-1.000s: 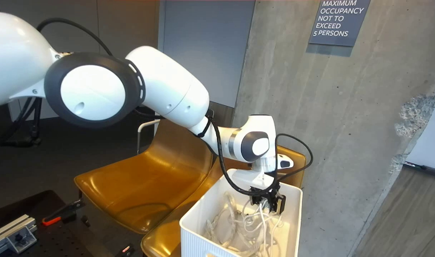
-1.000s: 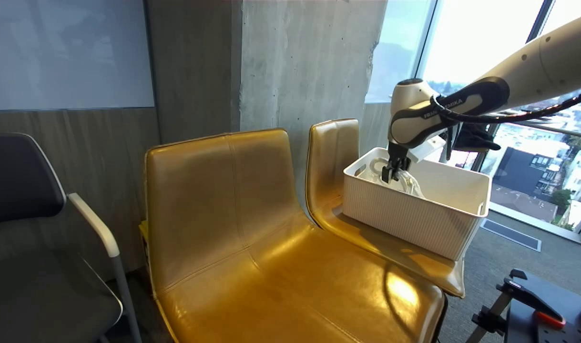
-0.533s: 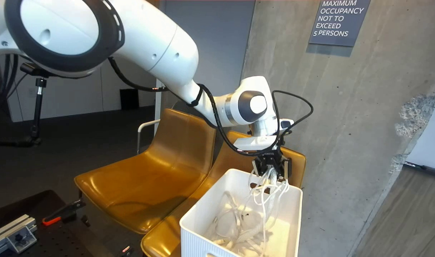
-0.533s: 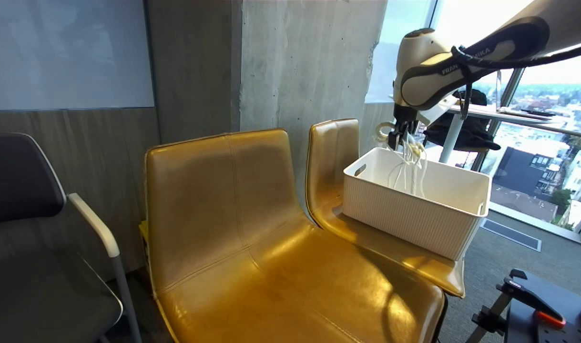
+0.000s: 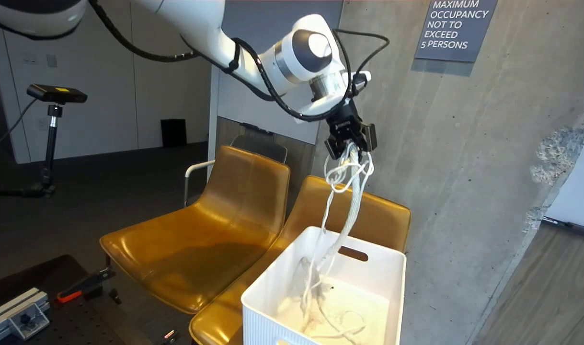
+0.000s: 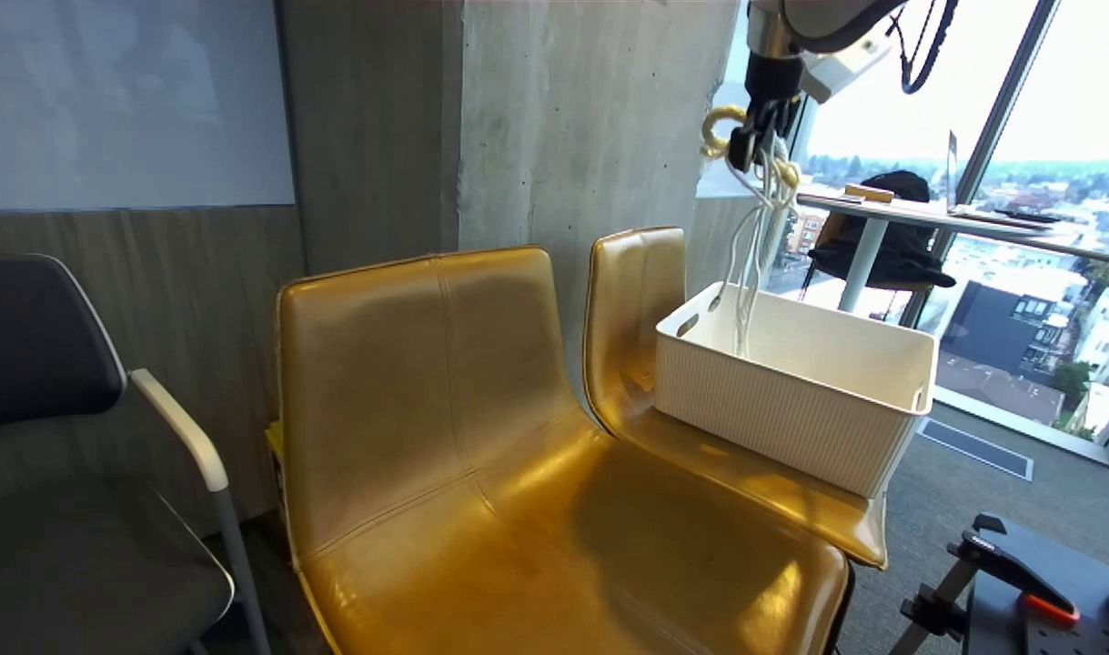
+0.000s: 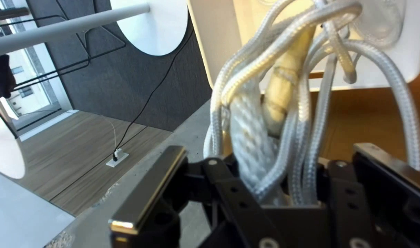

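My gripper [image 5: 351, 149] is shut on a bundle of white ropes [image 5: 353, 196] and holds it above a white ribbed bin [image 6: 772, 409]. The gripper also shows in the wrist view [image 7: 277, 168], with thick braided rope [image 7: 249, 132] and thinner looped cords between its fingers; the fingertips are partly hidden by the rope. A yellowish taped rope piece [image 7: 287, 77] hangs among the cords. A yellowish loop [image 6: 722, 123] sticks out beside the gripper in an exterior view. The lower rope hangs into the bin, and some cord [image 5: 344, 330] lies on its floor.
The bin sits on a tan leather chair [image 5: 383, 215]; a second tan chair [image 6: 408, 382] stands beside it. A concrete pillar [image 5: 464, 167] rises behind. A dark platform [image 6: 1054, 555] with a red-and-black tool [image 6: 1018, 569] is nearby. A camera stand [image 5: 51, 139] stands farther back.
The gripper has risen from inside the bin to well above it, pulling the white ropes up. The bin has stayed in place, with less rope left on its floor.
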Controlling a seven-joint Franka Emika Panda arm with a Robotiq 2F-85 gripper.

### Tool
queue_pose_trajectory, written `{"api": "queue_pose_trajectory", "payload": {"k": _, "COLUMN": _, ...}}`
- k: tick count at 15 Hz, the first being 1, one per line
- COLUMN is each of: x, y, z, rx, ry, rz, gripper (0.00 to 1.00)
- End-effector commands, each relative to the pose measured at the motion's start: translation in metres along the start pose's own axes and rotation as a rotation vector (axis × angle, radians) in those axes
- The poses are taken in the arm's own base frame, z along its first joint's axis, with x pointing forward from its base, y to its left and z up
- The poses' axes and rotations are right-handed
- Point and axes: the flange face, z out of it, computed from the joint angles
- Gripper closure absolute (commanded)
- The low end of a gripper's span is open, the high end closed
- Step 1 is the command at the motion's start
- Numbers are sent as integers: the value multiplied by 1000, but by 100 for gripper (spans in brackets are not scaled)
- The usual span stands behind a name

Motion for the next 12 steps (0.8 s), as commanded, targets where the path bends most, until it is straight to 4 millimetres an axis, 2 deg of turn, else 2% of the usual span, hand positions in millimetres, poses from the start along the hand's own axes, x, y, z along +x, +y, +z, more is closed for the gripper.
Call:
{"api": "queue_pose_trajectory", "payload": {"k": 1, "x": 22, "y": -28, "z": -92, "rx": -36, "ry": 57, "rz": 18, "gripper": 100}}
{"api": "queue_pose_trajectory", "payload": {"k": 3, "x": 32, "y": -54, "z": -142, "rx": -34, "ry": 91, "rz": 13, "gripper": 100}}
{"api": "queue_pose_trajectory", "payload": {"k": 5, "x": 35, "y": -96, "z": -188, "rx": -28, "ry": 124, "rz": -2, "gripper": 100}}
{"api": "queue_pose_trajectory", "payload": {"k": 8, "x": 32, "y": -163, "z": -246, "rx": -4, "ry": 160, "rz": -27, "gripper": 100}}
{"api": "queue_pose_trajectory", "payload": {"k": 10, "x": 24, "y": -209, "z": -282, "rx": 12, "ry": 179, "rz": -45, "gripper": 100}}
{"api": "queue_pose_trajectory", "payload": {"k": 12, "x": 15, "y": -248, "z": -302, "rx": 24, "ry": 188, "rz": -62, "gripper": 100}}
